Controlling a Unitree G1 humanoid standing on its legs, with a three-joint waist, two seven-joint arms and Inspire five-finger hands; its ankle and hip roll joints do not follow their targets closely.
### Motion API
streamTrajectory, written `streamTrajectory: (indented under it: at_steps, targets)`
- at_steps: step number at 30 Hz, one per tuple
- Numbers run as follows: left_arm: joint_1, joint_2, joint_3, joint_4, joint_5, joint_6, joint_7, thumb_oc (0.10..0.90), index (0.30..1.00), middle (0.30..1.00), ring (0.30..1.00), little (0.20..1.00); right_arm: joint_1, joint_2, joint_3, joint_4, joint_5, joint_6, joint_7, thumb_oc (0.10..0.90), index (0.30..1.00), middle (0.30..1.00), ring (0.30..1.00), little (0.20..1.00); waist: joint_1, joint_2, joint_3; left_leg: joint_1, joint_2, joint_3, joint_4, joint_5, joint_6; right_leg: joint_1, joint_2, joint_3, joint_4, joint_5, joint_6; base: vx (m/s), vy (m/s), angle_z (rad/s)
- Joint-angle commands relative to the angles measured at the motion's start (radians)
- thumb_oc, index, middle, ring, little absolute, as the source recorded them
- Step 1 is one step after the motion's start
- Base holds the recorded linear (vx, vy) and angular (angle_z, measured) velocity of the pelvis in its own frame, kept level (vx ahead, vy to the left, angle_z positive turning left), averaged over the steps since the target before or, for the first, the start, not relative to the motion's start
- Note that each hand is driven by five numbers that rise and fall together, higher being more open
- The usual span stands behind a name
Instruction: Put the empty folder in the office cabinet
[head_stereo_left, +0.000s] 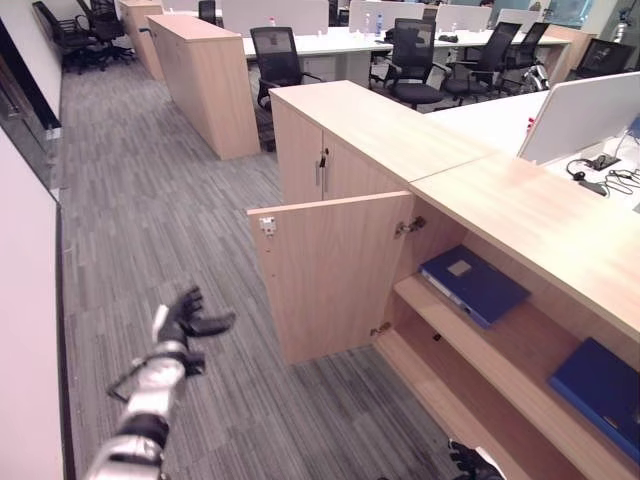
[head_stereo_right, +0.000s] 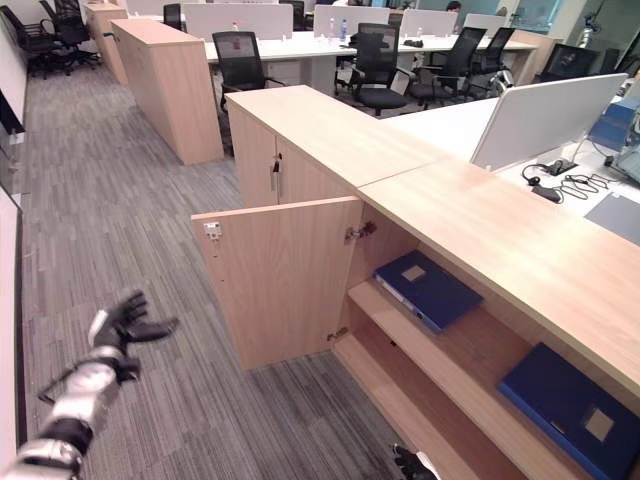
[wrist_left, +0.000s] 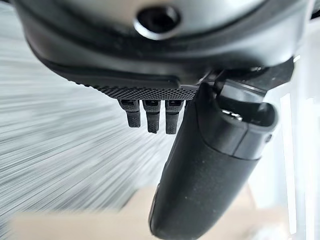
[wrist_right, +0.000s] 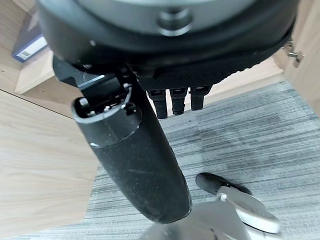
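The office cabinet (head_stereo_left: 520, 215) stands on my right with its door (head_stereo_left: 330, 270) swung open towards the aisle. A blue folder (head_stereo_left: 472, 283) lies flat on the inner shelf (head_stereo_left: 450, 335), and it also shows as the blue folder (wrist_right: 27, 42) in the right wrist view. A second blue folder (head_stereo_left: 600, 390) lies further right on the shelf. My left hand (head_stereo_left: 183, 318) hovers open over the carpet, left of the door, holding nothing. My right hand (head_stereo_left: 468, 460) is low by the cabinet's base, thumb (wrist_right: 135, 160) and fingers straight, also empty.
Grey striped carpet (head_stereo_left: 170, 210) runs along the aisle to the left. A closed cabinet section (head_stereo_left: 320, 165) adjoins the open one. A long wooden counter (head_stereo_left: 205, 70) and several black office chairs (head_stereo_left: 275, 60) stand at the back. A white screen (head_stereo_left: 585, 115) and cables (head_stereo_left: 595, 175) sit on the desktop.
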Motion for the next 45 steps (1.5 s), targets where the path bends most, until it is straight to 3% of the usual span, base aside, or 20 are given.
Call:
streamTrajectory:
  at_steps: [1, 6, 13, 29, 38, 45]
  targets:
    - [-0.189, 0.068, 0.003, 0.048, -0.032, -0.11, 0.025, 0.8, 0.9, 0.9, 0.9, 0.9, -0.059, -0.084, 0.012, -0.034, 0.014, -0.041, -0.002, 0.8, 0.9, 0.9, 0.9, 0.9, -0.006, 0.025, 0.011, 0.063, -0.01, 0.003, -0.001, -0.144, 0.002, 0.018, -0.069, 0.009, 0.097, -0.126, 0.123, 0.05, 0.072, -0.18]
    - [-0.335, 0.135, -0.032, 0.075, -0.059, -0.117, 0.034, 0.8, 0.9, 0.9, 0.9, 0.9, -0.067, -0.086, 0.019, -0.009, 0.027, -0.038, 0.01, 0.8, 0.9, 0.9, 0.9, 0.9, -0.029, 0.014, 0.017, 0.069, -0.014, 0.038, -0.001, -0.156, 0.006, -0.01, -0.073, 0.029, 0.105, -0.101, 0.146, 0.03, 0.066, -0.19]
    - [-0.467, 0.171, -0.104, 0.148, -0.02, -0.106, 0.029, 0.8, 0.9, 0.9, 0.9, 0.9, -0.063, -0.098, 0.018, -0.031, 0.029, -0.041, 0.019, 0.8, 0.9, 0.9, 0.9, 0.9, -0.061, 0.001, 0.023, 0.066, -0.014, 0.069, -0.001, -0.163, 0.005, -0.036, -0.075, 0.052, 0.104, -0.068, 0.147, 0.02, 0.059, -0.12]
    - [-0.561, 0.116, -0.176, 0.162, 0.021, -0.115, 0.032, 0.8, 0.9, 0.9, 0.9, 0.9, -0.065, -0.108, -0.011, -0.018, 0.019, -0.04, -0.019, 0.8, 0.9, 0.9, 0.9, 0.9, -0.123, -0.037, 0.029, 0.065, -0.005, 0.149, -0.001, -0.173, 0.009, -0.094, -0.051, 0.118, 0.087, -0.006, 0.147, 0.0, 0.014, -0.22]
    - [-0.582, 0.015, -0.229, 0.068, 0.021, -0.135, 0.023, 0.8, 0.9, 0.9, 0.9, 0.9, -0.055, -0.114, -0.014, -0.019, -0.008, -0.033, -0.029, 0.8, 0.9, 0.9, 0.9, 0.9, -0.146, -0.039, 0.024, 0.074, -0.008, 0.154, -0.001, -0.18, 0.013, -0.103, -0.047, 0.127, 0.077, -0.004, 0.147, -0.01, 0.0, -0.02]
    - [-0.435, -0.156, -0.252, -0.247, -0.036, -0.188, -0.008, 0.8, 0.9, 0.9, 0.9, 0.9, -0.061, -0.086, -0.021, -0.02, -0.034, -0.027, -0.042, 0.8, 0.9, 0.9, 0.9, 0.9, -0.104, -0.032, 0.038, 0.06, -0.022, 0.113, -0.001, -0.173, 0.024, -0.08, -0.072, 0.082, 0.073, -0.016, 0.147, -0.07, -0.006, 0.09]
